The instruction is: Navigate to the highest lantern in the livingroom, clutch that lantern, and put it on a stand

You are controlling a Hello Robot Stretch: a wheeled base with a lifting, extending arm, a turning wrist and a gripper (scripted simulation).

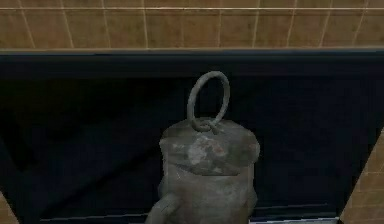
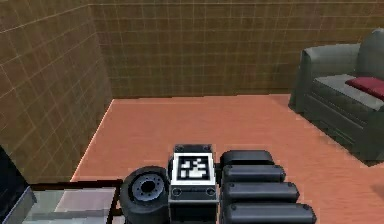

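Lantern [image 1: 208,160], ring-topped: showing at six o'clock before television [image 1: 80,120]. Step judged: aligning; best turning arm side squarely toward it. Gripper [image 2: 147,192]: cannot tell opening or load.

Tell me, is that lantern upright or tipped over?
Upright: the lantern shows its ring handle straight above its domed top. Its base is cut off at the picture's bottom.

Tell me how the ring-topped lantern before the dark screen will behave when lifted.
The lantern looks like mottled, rough metal with a bulky body: probably stiff, heavy for its size, and not slippery. The ring on its cap looks thin, perhaps hinged, so the body might swing if lifted by it. Its base is cut off, so tipping is unclear.
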